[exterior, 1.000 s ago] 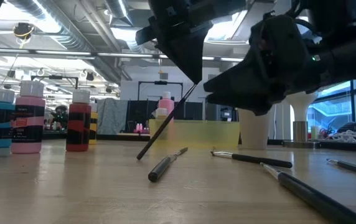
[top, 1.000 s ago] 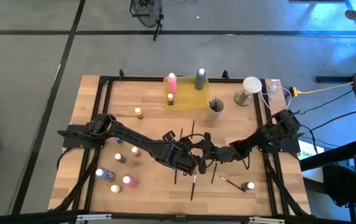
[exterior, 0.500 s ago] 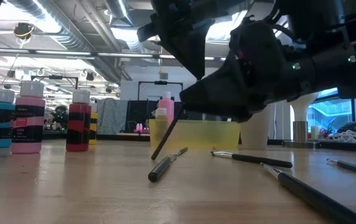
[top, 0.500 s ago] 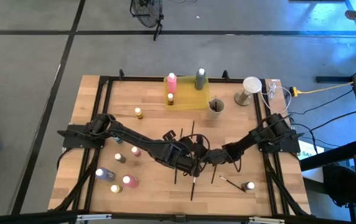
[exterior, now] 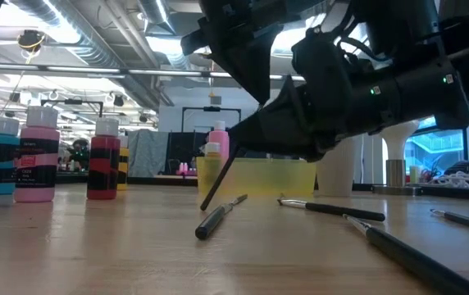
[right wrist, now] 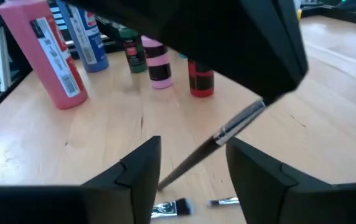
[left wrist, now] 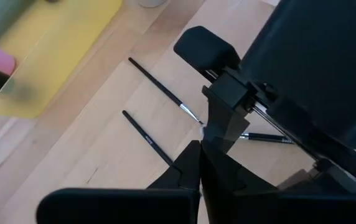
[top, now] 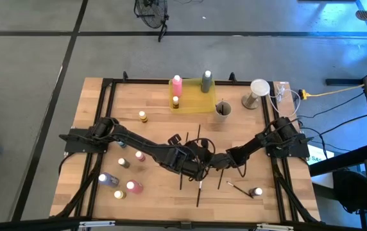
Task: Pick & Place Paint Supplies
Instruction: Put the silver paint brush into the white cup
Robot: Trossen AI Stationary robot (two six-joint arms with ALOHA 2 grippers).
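Centrally, note the paintbrush (exterior: pixel 218 181) held aslant above the table (top: pixel 151 102), just below the middle of the high view; its dark handle slopes down toward the wood in the low view. You will see the left gripper (top: pixel 199 168) clamped on this brush, jaws together on its upper end. The right gripper (right wrist: pixel 190 180) meets it from the right side of the frame, its fingers (right wrist: pixel 137 168) standing apart on either side of the handle, not visibly pressing it. Loose brushes (top: pixel 238 188) lie flat on the wood around and below the two grippers. At the lower left of the high view you will find a cluster of small paint bottles (top: pixel 132 187), well apart from the grippers; another small bottle (top: pixel 256 192) sits at the lower right. Toward the upper centre, the yellow tray (top: pixel 196 101) holds a pink bottle (top: pixel 176 84) and a grey bottle (top: pixel 206 81). Just right of the tray stands the cup (top: pixel 222 109).
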